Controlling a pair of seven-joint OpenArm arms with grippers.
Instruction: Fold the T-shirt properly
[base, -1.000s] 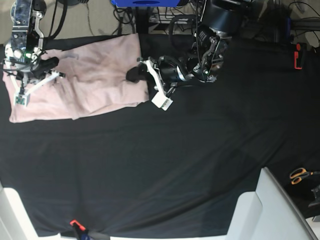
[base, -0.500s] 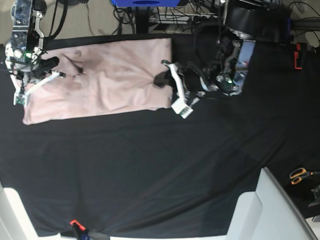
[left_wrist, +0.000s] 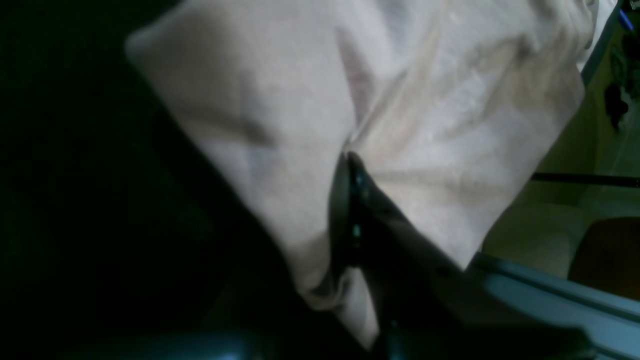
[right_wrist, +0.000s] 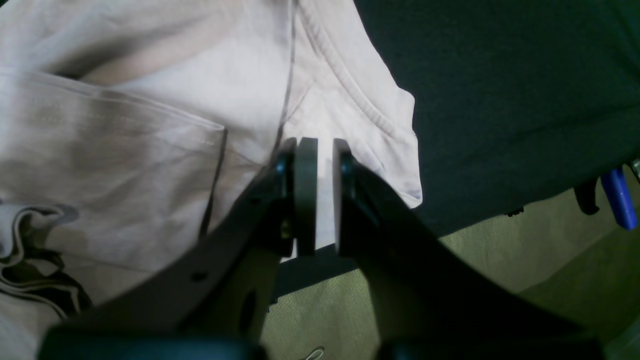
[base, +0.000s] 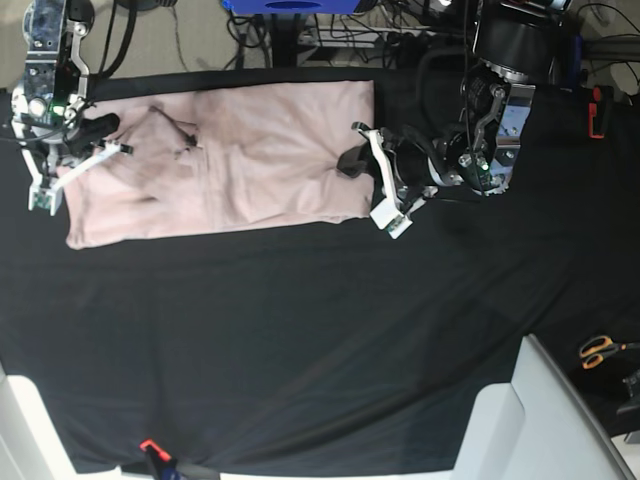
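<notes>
The pale pink T-shirt (base: 250, 150) lies spread in a wide band across the back left of the black table cloth (base: 300, 340). My left gripper (base: 352, 160) is at the shirt's right edge. In the left wrist view it (left_wrist: 350, 157) is shut on a pinch of the shirt (left_wrist: 450, 100), with creases running out from the pinch. My right gripper (base: 108, 138) is over the shirt's left end. In the right wrist view its jaws (right_wrist: 325, 145) stand a narrow gap apart above the shirt (right_wrist: 125, 150), near a ribbed hem, with nothing seen between them.
Orange-handled scissors (base: 598, 350) lie at the right edge. A white box (base: 540, 420) stands at the front right corner. A red clamp (base: 596, 112) sits at the back right and an orange clip (base: 150, 447) on the front edge. Cables run behind the table.
My left gripper has moved right with the shirt's edge, so the shirt has slid right and stretched wider and flatter. My right gripper has stayed in place.
</notes>
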